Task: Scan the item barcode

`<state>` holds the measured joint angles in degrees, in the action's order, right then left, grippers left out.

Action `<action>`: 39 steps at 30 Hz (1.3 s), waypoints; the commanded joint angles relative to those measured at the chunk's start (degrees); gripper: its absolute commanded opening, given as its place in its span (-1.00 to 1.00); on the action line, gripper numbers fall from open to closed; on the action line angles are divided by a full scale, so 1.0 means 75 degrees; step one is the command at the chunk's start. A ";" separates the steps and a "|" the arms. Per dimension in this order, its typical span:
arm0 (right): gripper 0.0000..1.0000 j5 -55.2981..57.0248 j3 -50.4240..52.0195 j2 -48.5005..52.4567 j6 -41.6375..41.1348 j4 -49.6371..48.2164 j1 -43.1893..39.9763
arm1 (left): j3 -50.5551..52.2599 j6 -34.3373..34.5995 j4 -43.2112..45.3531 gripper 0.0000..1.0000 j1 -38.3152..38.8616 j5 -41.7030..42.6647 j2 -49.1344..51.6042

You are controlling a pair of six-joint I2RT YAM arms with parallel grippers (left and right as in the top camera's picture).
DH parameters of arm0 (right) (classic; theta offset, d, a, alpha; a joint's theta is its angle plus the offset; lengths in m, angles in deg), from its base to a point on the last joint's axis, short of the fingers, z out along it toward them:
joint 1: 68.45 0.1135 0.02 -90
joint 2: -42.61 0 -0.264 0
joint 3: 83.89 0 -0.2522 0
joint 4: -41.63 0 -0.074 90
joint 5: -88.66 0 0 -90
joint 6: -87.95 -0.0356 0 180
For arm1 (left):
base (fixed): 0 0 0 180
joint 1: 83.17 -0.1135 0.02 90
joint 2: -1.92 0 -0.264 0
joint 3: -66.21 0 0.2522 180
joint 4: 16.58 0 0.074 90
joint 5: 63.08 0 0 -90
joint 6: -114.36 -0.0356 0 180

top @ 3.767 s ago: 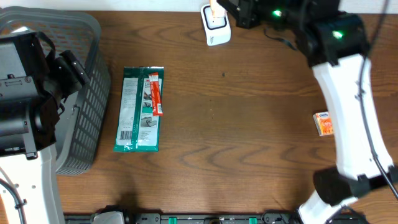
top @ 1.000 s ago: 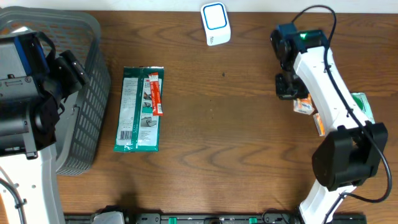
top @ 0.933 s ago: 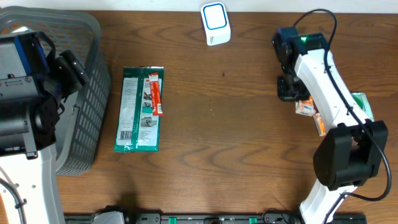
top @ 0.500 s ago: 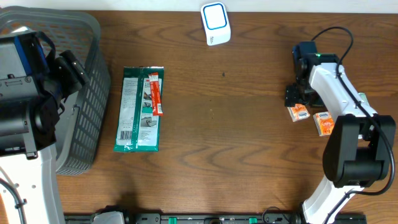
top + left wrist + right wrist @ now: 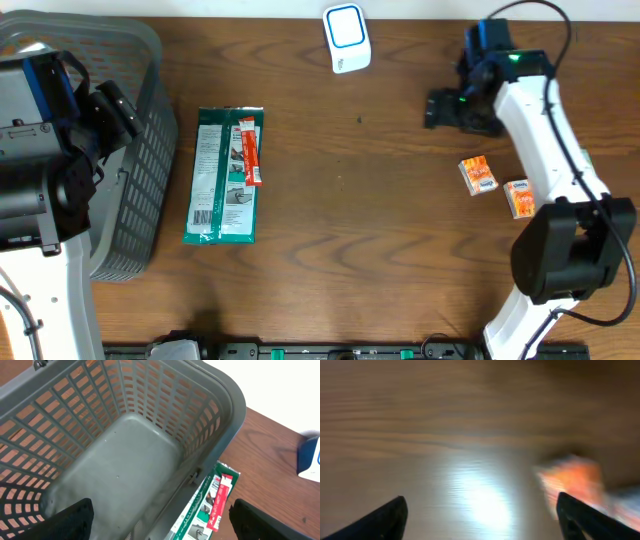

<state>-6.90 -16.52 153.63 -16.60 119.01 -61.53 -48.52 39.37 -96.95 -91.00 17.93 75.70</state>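
Note:
The white and blue scanner (image 5: 346, 38) stands at the far edge of the table. Two small orange boxes (image 5: 478, 175) (image 5: 519, 197) lie side by side on the right. My right gripper (image 5: 434, 108) hangs open and empty, beyond and left of them. Its wrist view is blurred and shows bare wood between the fingertips (image 5: 385, 517), with an orange smear (image 5: 570, 482) to the right. A green packet (image 5: 225, 175) with a red stick pack (image 5: 248, 150) on it lies left of centre. My left gripper (image 5: 160, 525) is open and empty over the grey basket (image 5: 215, 390).
The grey basket (image 5: 150, 150) fills the left edge, with the green packet (image 5: 200, 510) right beside its wall. A green-edged packet (image 5: 590, 170) peeks out behind the right arm. Bare wood lies between the green packet and the orange boxes.
My right gripper brought an orange box down beside the other, opened and let it go, then drew away toward the far side. The left arm has not moved.

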 commanded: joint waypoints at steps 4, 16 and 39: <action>0.72 -0.2066 0.0347 0.0055 -0.0029 -0.1661 0.1958 | -0.0052 0.0012 -0.0003 0.76 -0.0032 -0.0070 -0.0006; 0.80 0.0618 0.0455 0.1116 -0.0201 -0.4188 0.4846 | -0.0052 0.0012 -0.0003 0.76 -0.0032 -0.0067 -0.0006; 0.67 0.0930 0.0455 0.3214 -0.0688 -0.6633 0.5292 | -0.0052 0.0012 -0.0003 0.76 -0.0032 -0.0067 -0.0006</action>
<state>1.75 -13.20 176.02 -20.75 68.91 -22.04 -48.52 39.37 -96.97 -91.00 17.91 75.70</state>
